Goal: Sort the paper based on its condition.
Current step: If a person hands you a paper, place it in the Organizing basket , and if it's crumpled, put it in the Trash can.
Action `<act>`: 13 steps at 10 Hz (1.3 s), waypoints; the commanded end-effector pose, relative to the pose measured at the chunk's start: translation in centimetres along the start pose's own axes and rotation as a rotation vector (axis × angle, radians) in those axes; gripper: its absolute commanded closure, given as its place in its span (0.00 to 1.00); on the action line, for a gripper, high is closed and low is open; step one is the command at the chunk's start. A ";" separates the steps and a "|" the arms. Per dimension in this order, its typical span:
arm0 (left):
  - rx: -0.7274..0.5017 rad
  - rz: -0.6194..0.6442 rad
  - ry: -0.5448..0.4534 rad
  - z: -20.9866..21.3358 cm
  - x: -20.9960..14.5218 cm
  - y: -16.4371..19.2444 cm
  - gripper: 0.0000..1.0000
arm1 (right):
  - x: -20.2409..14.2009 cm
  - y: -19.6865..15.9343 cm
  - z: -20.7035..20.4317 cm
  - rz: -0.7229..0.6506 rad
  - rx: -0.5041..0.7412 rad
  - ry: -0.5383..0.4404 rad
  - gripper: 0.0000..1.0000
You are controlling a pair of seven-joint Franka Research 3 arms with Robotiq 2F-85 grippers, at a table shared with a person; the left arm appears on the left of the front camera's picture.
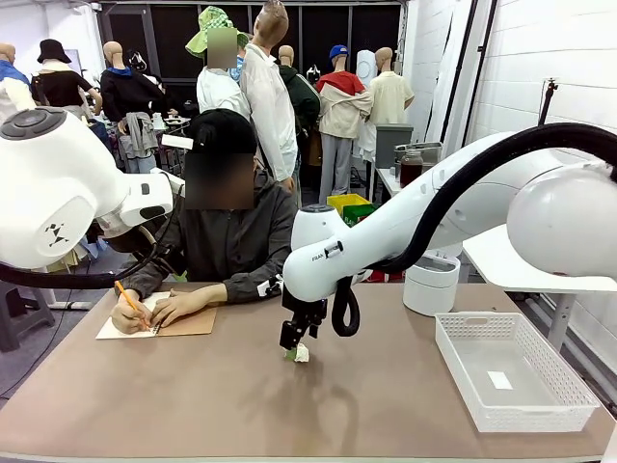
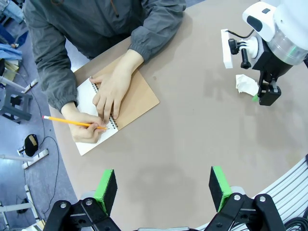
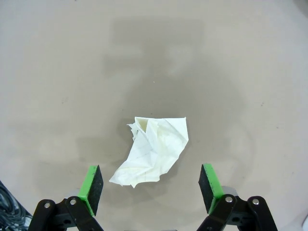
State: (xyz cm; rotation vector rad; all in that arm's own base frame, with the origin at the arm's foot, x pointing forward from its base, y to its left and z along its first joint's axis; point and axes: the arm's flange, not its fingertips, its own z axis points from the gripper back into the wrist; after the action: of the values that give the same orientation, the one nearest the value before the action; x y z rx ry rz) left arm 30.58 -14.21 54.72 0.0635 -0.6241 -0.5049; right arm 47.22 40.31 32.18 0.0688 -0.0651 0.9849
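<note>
Open tabletop (image 1: 193, 405) along near edge, notebook (image 1: 193, 323) and person's hands (image 1: 174, 309) far left, white basket (image 1: 521, 420) at right edge, right arm (image 1: 386, 236) overhanging centre.

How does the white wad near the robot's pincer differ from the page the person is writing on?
The wad is crumpled and loose; the page lies flat, bound in a notebook. The wad lies by the open right pincer; the page is under the person's hand. Both are white paper.
</note>
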 end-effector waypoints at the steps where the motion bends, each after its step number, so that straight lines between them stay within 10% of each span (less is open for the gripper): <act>1: -0.002 -0.012 0.003 0.0 0.0 0.1 0.00 | 1.2 0.2 -0.1 -0.010 -0.026 0.039 0.00; 2: -0.002 -0.012 0.003 0.0 0.0 0.1 0.00 | 1.3 0.1 -0.2 -0.015 -0.024 0.057 0.00; 4: -0.002 -0.012 0.003 0.0 0.0 0.1 0.00 | 1.6 -0.1 -0.6 -0.035 -0.008 0.071 0.31; 12: -0.002 -0.012 0.003 0.0 0.0 0.1 0.00 | 2.1 0.2 -0.7 -0.011 0.005 0.100 0.31; 13: -0.002 -0.012 0.003 0.0 0.0 0.1 0.00 | 2.2 0.2 -0.7 -0.012 0.008 0.108 0.45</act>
State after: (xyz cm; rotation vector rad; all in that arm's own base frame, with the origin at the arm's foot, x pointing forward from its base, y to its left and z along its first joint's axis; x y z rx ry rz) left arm 30.58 -14.21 54.72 0.0635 -0.6241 -0.5049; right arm 47.88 41.53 31.44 0.0555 0.0213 0.9803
